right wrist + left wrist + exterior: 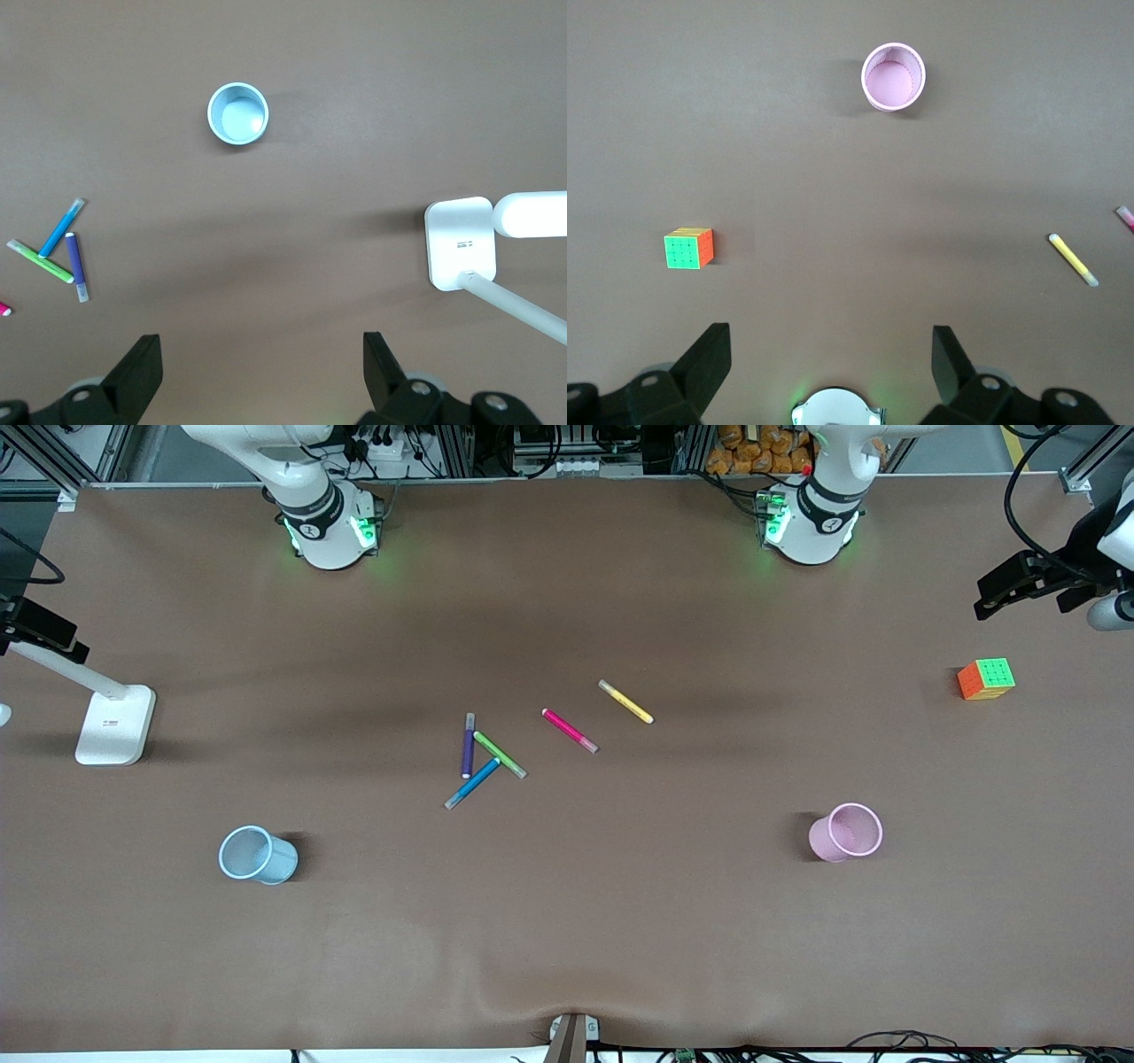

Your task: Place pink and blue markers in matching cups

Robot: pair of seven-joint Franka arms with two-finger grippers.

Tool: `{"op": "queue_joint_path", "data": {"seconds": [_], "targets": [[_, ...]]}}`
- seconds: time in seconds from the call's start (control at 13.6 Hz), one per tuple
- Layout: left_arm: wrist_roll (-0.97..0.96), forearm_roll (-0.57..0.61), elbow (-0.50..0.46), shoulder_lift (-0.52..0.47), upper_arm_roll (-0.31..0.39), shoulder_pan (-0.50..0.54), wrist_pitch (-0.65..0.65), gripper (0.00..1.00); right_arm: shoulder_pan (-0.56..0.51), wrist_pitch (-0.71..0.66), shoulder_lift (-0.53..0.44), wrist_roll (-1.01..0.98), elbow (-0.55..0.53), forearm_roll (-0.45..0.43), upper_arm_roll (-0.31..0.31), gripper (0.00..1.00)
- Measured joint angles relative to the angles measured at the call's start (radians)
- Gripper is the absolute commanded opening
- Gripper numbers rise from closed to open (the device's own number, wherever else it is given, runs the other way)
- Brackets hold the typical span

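- The left gripper [831, 354] hangs high over the table [567, 939] near its own base, fingers [709, 359] spread wide and grasping nothing; the left arm waits.
- The right gripper [262, 359] hangs likewise over the right arm's end of the table, fingers [140, 363] released and empty; this arm waits too.
- The pink marker [570, 731] lies flat near the table's middle, alone, just beside the yellow marker [625, 701], not touching it.
- The blue marker [472, 784] lies in a small cluster with the green marker [500, 755] and the purple marker [467, 746]; its upper end meets the green one.
- The pink cup [846, 833] stands upright toward the left arm's end, nearer the front edge than the markers.
- The blue cup [257, 855] stands upright toward the right arm's end, also nearer the front edge.
- A colourful puzzle cube [985, 678] sits near the edge at the left arm's end.
- A white lamp base [115, 724] stands near the edge at the right arm's end.
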Motion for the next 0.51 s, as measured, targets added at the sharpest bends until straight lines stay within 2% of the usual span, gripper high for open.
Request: {"op": "queue_joint_path", "data": {"seconds": [0.29,0.51], "targets": [[-0.002,-0.012,0.002,0.0,-0.001,-0.001,0.0,1.0,0.0,0.0,0.0,0.0,0.0,0.0,0.0,1.0],[-0.041,-0.072,0.002,0.003,-0.007,-0.003,-0.003,1.0,0.0,0.0,0.0,0.0,0.0,0.0,0.0,1.0]]}}
